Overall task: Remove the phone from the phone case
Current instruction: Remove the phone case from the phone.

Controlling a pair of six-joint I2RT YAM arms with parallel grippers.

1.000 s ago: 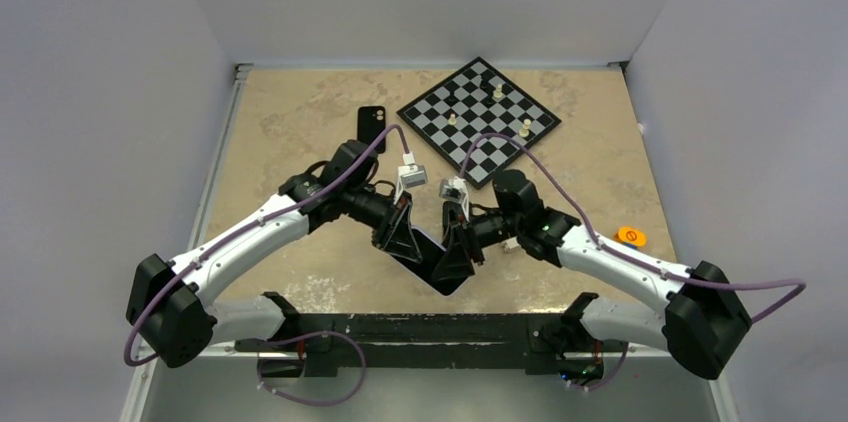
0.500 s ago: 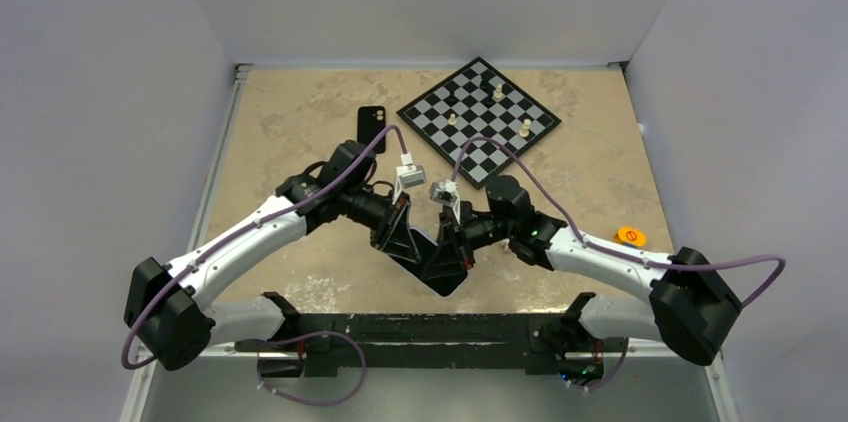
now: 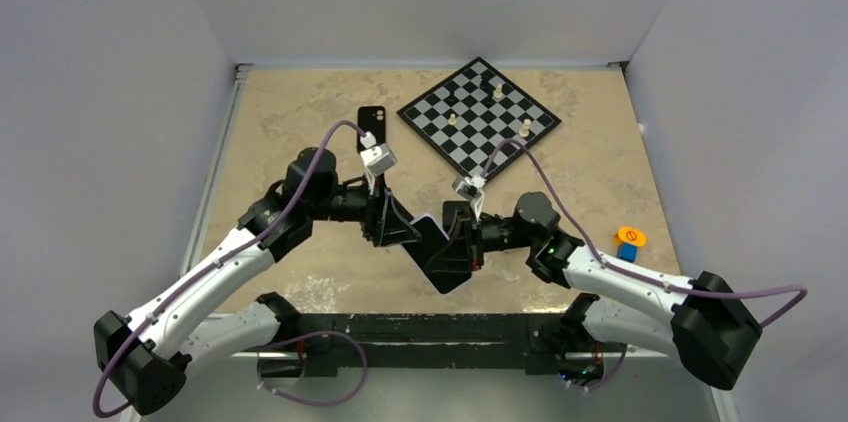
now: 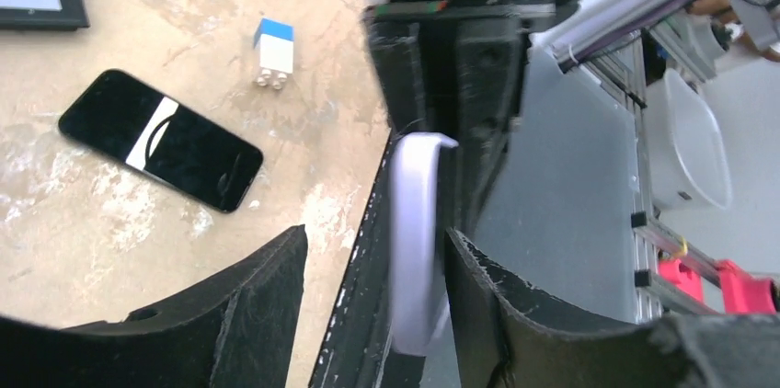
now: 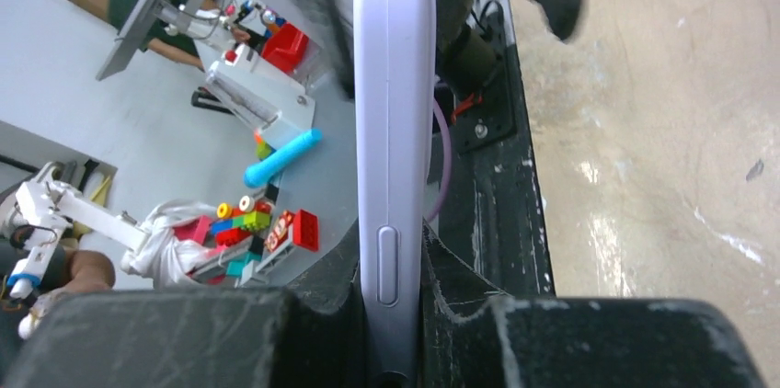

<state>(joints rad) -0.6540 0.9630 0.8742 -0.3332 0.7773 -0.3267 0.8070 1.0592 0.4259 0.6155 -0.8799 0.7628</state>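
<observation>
The right tool (image 5: pixel 394 319) clamped the stiff, slick, likely light phone (image 5: pixel 394 85) by its flat faces at frame centre, while the left tool (image 4: pixel 377 310) stood apart astride its end.

The tabletop (image 3: pixel 300 112) is a beige, mottled surface bounded by walls on the left, far and right sides. A chessboard (image 3: pixel 478 114) lies flat at the far centre, rotated so that one corner points toward the near edge. A black rectangular slab (image 3: pixel 371 127) with a camera cut-out lies flat just beside the chessboard's left corner. An orange disc (image 3: pixel 630 236) lies near the right edge, with a small blue block (image 3: pixel 627 252) just beside it on the near side. The left wrist view shows a glossy black phone (image 4: pixel 161 140) lying face up, and a blue-and-white brick (image 4: pixel 274 52) near it but apart.
</observation>
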